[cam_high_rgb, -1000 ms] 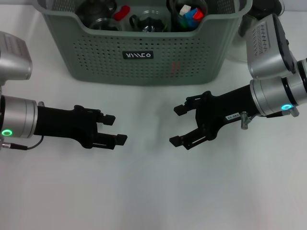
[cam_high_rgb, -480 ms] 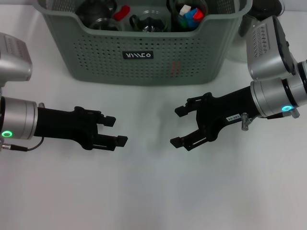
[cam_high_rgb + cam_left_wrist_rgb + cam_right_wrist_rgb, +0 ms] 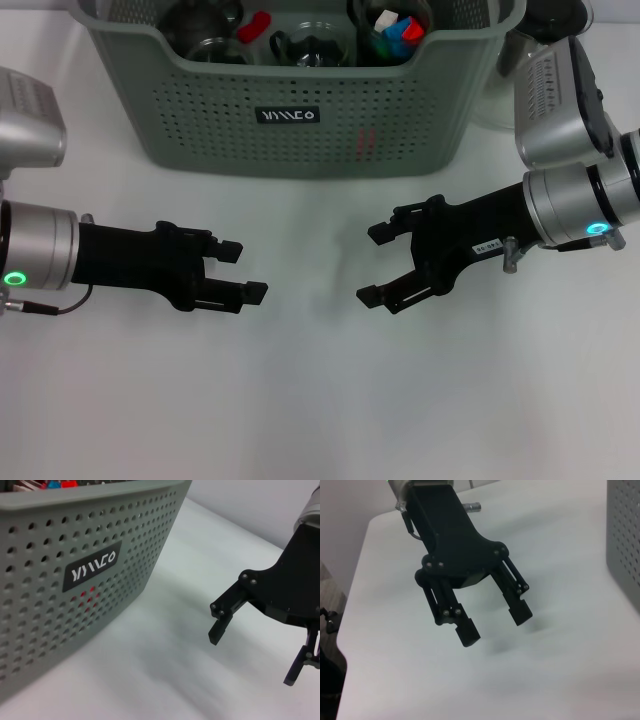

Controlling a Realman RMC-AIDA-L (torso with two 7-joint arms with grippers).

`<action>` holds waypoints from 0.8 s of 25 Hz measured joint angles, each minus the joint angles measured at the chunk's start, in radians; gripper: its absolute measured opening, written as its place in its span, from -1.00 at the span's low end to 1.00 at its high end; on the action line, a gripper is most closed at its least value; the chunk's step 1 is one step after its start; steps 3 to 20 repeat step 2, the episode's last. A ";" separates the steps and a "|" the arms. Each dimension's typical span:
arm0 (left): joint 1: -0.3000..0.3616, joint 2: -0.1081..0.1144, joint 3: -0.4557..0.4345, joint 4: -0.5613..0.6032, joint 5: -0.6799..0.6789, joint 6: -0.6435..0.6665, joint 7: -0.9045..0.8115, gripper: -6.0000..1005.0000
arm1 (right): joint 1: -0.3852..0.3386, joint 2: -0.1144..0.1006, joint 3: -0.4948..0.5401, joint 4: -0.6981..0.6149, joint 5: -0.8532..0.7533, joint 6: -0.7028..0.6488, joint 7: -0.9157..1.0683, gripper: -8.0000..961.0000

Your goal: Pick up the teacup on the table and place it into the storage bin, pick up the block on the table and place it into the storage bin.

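Observation:
The grey-green perforated storage bin stands at the far edge of the white table. Inside it lie glass teacups and coloured blocks, with a red piece beside them. No teacup or block shows on the table itself. My left gripper is open and empty, low over the table in front of the bin. My right gripper is open and empty, facing it across a gap. The left wrist view shows the right gripper beside the bin. The right wrist view shows the left gripper.
A clear glass vessel with a dark top stands behind the right arm, to the right of the bin. The bin's black label faces me. White tabletop stretches in front of both grippers.
The right gripper has drifted slightly to the right and down. The left arm has barely moved.

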 joint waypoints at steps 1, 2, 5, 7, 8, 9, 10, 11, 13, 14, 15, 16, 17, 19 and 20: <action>-0.001 0.000 0.000 0.000 0.000 0.001 -0.001 0.45 | 0.001 0.000 0.000 0.002 0.000 0.003 0.001 0.97; -0.001 0.000 0.000 0.000 0.000 0.001 -0.001 0.45 | 0.001 0.000 0.000 0.003 0.000 0.004 0.001 0.97; -0.001 0.000 0.000 0.000 0.000 0.001 -0.001 0.45 | 0.001 0.000 0.000 0.003 0.000 0.004 0.001 0.97; -0.001 0.000 0.000 0.000 0.000 0.001 -0.001 0.45 | 0.001 0.000 0.000 0.003 0.000 0.004 0.001 0.97; -0.001 0.000 0.000 0.000 0.000 0.001 -0.001 0.45 | 0.001 0.000 0.000 0.003 0.000 0.004 0.001 0.97; -0.001 0.000 0.000 0.000 0.000 0.001 -0.001 0.45 | 0.001 0.000 0.000 0.003 0.000 0.004 0.001 0.97; -0.001 0.000 0.000 0.000 0.000 0.001 -0.001 0.45 | 0.001 0.000 0.000 0.003 0.000 0.004 0.001 0.97; -0.001 0.000 0.000 0.000 0.000 0.001 -0.001 0.45 | 0.001 0.000 0.000 0.003 0.000 0.004 0.001 0.97; -0.001 0.000 0.000 0.000 0.000 0.001 -0.001 0.45 | 0.001 0.000 0.000 0.003 0.000 0.004 0.001 0.97; -0.001 0.000 0.000 0.000 0.000 0.001 -0.001 0.45 | 0.001 0.000 0.000 0.003 0.000 0.004 0.001 0.97; -0.001 0.000 0.000 0.000 0.000 0.001 -0.001 0.45 | 0.001 0.000 0.000 0.003 0.000 0.004 0.001 0.97; -0.001 0.000 0.000 0.000 0.000 0.001 -0.001 0.45 | 0.001 0.000 0.000 0.003 0.000 0.004 0.001 0.97; -0.001 0.000 0.000 0.000 0.000 0.001 -0.001 0.45 | 0.001 0.000 0.000 0.003 0.000 0.004 0.001 0.97; -0.001 0.000 0.000 0.000 0.000 0.001 -0.001 0.45 | 0.001 0.000 0.000 0.003 0.000 0.004 0.001 0.97; -0.001 0.000 0.000 0.000 0.000 0.001 -0.001 0.45 | 0.001 0.000 0.000 0.003 0.000 0.004 0.001 0.97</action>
